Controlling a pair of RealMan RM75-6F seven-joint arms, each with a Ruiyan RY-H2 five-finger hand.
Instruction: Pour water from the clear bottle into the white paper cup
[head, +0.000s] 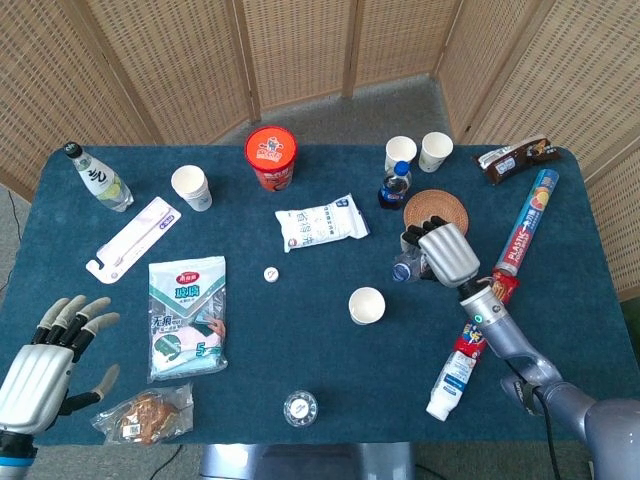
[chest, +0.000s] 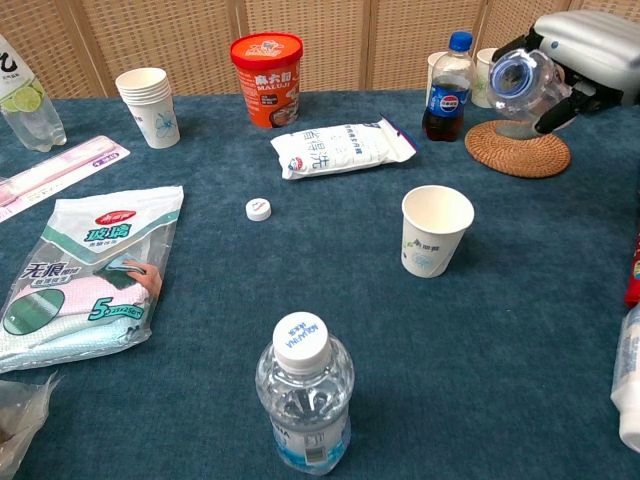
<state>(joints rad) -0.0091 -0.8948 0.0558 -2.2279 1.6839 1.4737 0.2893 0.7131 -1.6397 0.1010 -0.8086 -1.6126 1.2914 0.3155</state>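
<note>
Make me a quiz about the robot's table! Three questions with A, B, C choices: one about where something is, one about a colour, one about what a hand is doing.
1. Where is the little white cap?
A. On the held bottle
B. Loose on the table
C. Inside the cup

2. What colour is the noodle tub?
A. Red
B. Green
C. Yellow

3. What is the right hand doing?
A. Resting flat on the table
B. Holding the paper cup
C. Gripping the clear bottle, tipped over

Answers:
1. B, it lies on the cloth left of the white paper cup.
2. A, its lid and sides are red.
3. C, the bottle's open mouth faces sideways, up off the table.
</note>
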